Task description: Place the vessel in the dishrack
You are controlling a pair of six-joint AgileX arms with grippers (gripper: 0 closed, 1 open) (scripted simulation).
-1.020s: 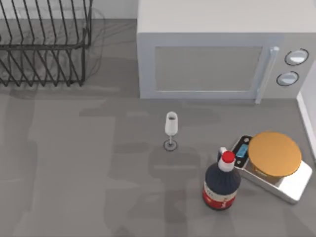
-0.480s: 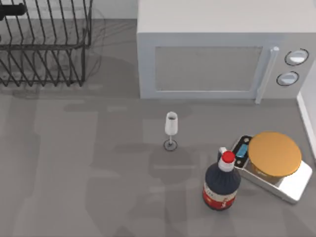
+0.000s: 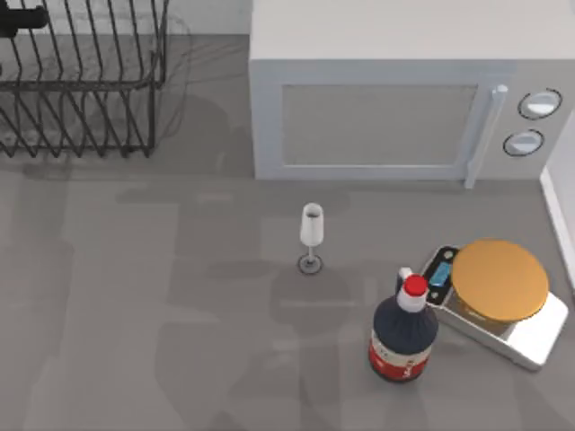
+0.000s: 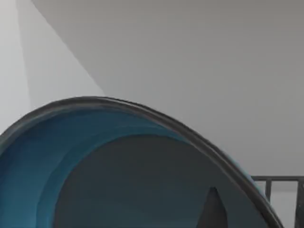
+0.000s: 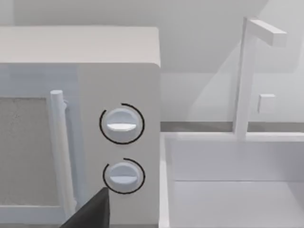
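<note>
The vessel (image 4: pixel 57 156), a blue bowl with a dark-looking rim, sits very close in the left wrist view. My left gripper is shut on it, and one dark fingertip (image 4: pixel 212 209) lies against its inside. In the top view a black part of the left arm (image 3: pixel 22 16) pokes in over the far left corner, above the dishrack (image 3: pixel 81 85), a black wire rack. A rod of the dishrack (image 4: pixel 280 183) shows beside the bowl's edge. A dark piece of my right gripper (image 5: pixel 92 211) hangs in front of the microwave's knobs (image 5: pixel 121 124).
A white microwave (image 3: pixel 395 90) stands at the back middle and right. On the table are a small clear stemmed glass (image 3: pixel 311 235), a dark bottle with a red cap (image 3: pixel 404 332) and an orange-lidded pot on a scale (image 3: pixel 499 280). A white frame (image 5: pixel 247 76) rises right of the microwave.
A black part of the left arm has come in over the dishrack's far left corner, and it has held there for the last half second. Shadows on the table have shifted.
</note>
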